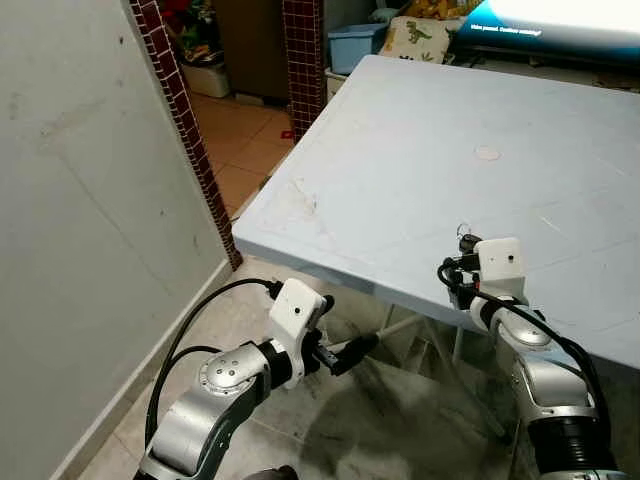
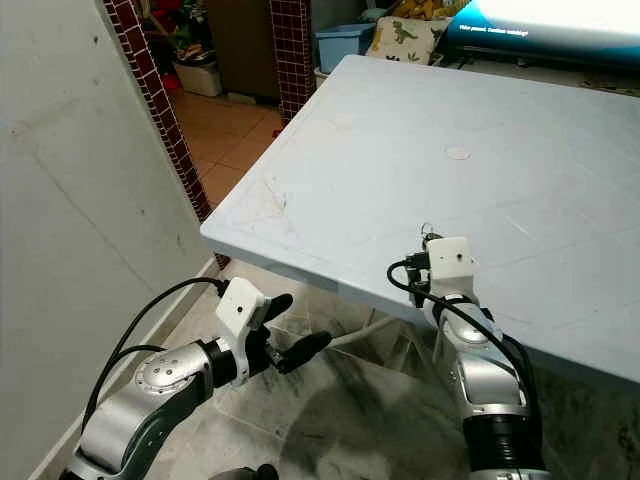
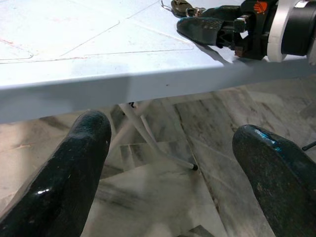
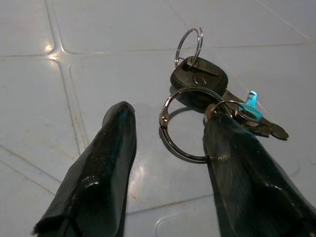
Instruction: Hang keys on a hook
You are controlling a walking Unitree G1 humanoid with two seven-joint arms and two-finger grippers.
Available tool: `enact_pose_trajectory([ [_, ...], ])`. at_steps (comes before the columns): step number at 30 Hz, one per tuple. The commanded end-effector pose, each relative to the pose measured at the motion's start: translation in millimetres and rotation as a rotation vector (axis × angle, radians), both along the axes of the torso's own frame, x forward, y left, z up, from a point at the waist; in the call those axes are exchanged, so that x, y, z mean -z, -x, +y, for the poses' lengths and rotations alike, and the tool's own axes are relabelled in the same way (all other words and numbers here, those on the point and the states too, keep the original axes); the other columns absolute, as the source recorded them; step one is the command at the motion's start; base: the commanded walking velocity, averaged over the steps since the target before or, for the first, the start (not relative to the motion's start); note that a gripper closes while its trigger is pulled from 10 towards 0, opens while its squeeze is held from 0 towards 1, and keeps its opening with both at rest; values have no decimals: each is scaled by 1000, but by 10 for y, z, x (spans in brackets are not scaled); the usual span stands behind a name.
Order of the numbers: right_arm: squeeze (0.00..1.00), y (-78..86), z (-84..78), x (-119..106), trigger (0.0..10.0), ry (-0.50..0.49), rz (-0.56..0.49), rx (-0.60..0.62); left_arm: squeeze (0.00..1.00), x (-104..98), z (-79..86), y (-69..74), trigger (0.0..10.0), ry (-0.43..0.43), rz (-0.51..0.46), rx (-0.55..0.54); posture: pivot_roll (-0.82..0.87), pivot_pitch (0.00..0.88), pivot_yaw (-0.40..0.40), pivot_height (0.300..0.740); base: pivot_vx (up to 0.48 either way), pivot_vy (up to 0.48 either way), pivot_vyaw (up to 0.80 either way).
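Pale blue plastic table point(image 1: 400, 130), near edge: bunch of keys on steel rings with black fob point(image 4: 202, 94) lying flat. Right gripper point(image 4: 170, 143) spread, fingers straddling large ring for pickup, not clamped. Left gripper point(image 3: 168, 163) spread, idle in front of table edge.

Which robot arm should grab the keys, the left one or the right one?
The right one, probably. The right gripper sits open on the table with the keys just past its fingertips, while the left gripper is held in front of the table edge.

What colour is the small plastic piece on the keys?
Light blue, among the keys; clearest in the right wrist view.
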State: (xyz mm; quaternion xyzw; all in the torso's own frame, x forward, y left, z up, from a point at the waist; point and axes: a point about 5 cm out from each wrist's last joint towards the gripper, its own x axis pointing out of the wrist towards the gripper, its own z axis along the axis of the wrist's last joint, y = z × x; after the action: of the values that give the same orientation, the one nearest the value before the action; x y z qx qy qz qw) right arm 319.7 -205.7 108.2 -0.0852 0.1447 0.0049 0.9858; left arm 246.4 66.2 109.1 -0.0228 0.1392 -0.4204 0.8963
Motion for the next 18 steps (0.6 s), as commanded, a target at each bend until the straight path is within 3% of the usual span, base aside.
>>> enact_pose_trajectory([
  [1, 0, 0, -20, 73, 4275, 2, 40, 3, 0, 9, 11, 8, 10000, -10, -2, 8, -36, 94, 69, 740, 0, 0, 0],
  [2, 0, 7, -19, 99, 0, 1, 54, 2, 0, 9, 12, 9, 10000, -10, -2, 8, -36, 94, 69, 740, 0, 0, 0],
  [18, 0, 65, 173, 240, 0, -49, 144, -92, 0, 9, 7, 13, 10000, -12, 0, 13, -36, 94, 69, 740, 0, 0, 0],
])
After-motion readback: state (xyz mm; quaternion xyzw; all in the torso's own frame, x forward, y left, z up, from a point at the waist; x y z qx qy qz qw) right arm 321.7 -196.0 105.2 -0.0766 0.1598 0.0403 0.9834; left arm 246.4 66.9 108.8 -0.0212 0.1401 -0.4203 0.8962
